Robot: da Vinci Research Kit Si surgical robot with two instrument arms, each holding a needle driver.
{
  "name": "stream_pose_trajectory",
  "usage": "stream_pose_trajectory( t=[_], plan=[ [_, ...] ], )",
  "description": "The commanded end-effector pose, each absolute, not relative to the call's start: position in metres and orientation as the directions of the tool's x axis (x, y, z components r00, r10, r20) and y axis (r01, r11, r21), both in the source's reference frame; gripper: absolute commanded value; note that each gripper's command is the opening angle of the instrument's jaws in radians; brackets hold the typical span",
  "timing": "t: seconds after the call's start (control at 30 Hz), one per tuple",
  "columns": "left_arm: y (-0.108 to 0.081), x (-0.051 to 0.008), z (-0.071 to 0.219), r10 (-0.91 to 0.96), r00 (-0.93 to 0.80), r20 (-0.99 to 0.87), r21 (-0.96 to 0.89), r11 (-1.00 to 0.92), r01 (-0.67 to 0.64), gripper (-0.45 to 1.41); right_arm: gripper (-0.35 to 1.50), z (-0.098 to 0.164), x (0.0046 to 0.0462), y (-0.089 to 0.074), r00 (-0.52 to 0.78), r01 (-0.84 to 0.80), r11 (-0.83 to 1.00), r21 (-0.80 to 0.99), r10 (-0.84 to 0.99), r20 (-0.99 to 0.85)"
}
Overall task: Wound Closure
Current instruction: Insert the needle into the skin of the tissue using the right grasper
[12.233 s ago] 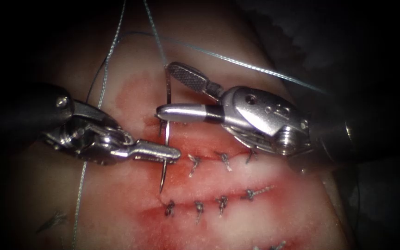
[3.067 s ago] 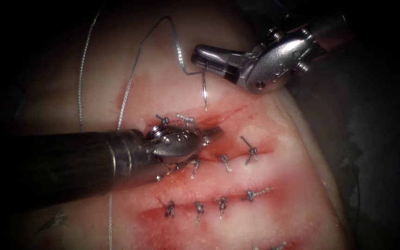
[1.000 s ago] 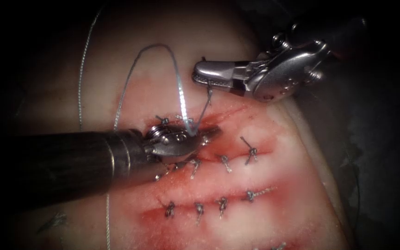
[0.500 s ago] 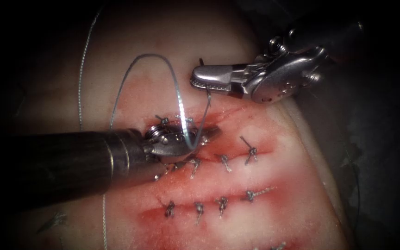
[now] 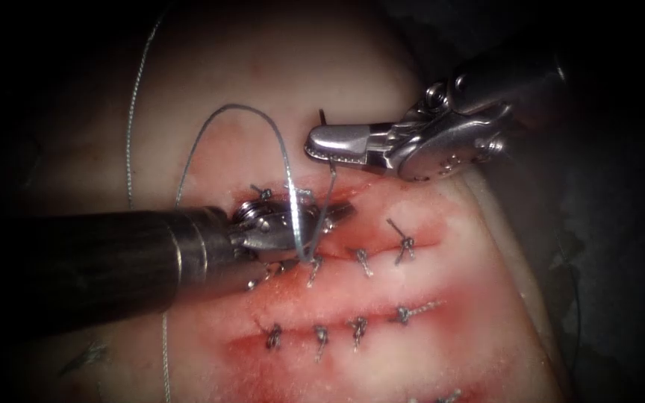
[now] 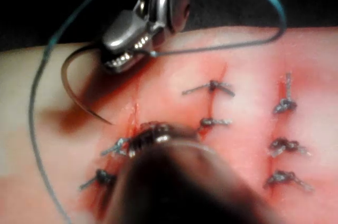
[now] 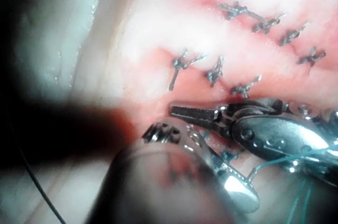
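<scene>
Right tool [image 5: 319,145], jaws closed on the stiff, slippery curved needle [image 6: 79,94] near its thread end, clear of tissue [image 5: 472,298]; left tool [image 5: 334,215] jaws unclear, limp thread [image 5: 248,119] draped over it.

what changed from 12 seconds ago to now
The needle passed from the left end effector to the right end effector, which now grips it near its thread end, clear of the tissue. The left tool moved right and lies over the top cut. The thread loop sank across the left tool's jaws. The finished knots stayed as they were.
</scene>
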State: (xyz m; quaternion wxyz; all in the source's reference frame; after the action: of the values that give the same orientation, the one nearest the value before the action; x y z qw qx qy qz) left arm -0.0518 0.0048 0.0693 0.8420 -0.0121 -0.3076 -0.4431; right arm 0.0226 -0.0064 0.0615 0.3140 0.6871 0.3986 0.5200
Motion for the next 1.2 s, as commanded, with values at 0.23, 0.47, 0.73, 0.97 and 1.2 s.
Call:
stream_pose_trajectory(
  t=[0.23,0.47,0.73,0.97,1.2],
  plan=[
    [0.0054,-0.0524,0.0697,-0.738,0.416,0.531,0.251,0.606,0.754,-0.45,-0.35,0.0621,0.0232,-0.0068,0.126,0.24,-0.488,0.839,0.873,0.471],
    [0.0054,-0.0524,0.0697,-0.738,0.416,0.531,0.251,0.606,0.755,-0.45,-0.35,0.0617,0.0233,-0.0068,0.115,0.273,-0.498,0.823,0.867,0.486],
    [0.0054,-0.0524,0.0696,-0.735,0.42,0.533,0.248,0.61,0.753,-0.45,-0.35,0.0607,0.0232,-0.0056,0.103,0.278,-0.487,0.828,0.872,0.478],
    [0.0053,-0.0524,0.0697,-0.735,0.42,0.533,0.247,0.61,0.753,-0.45,-0.35,0.0582,0.0232,-0.0047,0.103,0.307,-0.451,0.838,0.891,0.442],
    [0.0053,-0.0524,0.0697,-0.735,0.42,0.533,0.247,0.609,0.753,-0.45,-0.35,0.0587,0.0235,-0.0056,0.104,0.316,-0.444,0.839,0.895,0.434]
  ],
)
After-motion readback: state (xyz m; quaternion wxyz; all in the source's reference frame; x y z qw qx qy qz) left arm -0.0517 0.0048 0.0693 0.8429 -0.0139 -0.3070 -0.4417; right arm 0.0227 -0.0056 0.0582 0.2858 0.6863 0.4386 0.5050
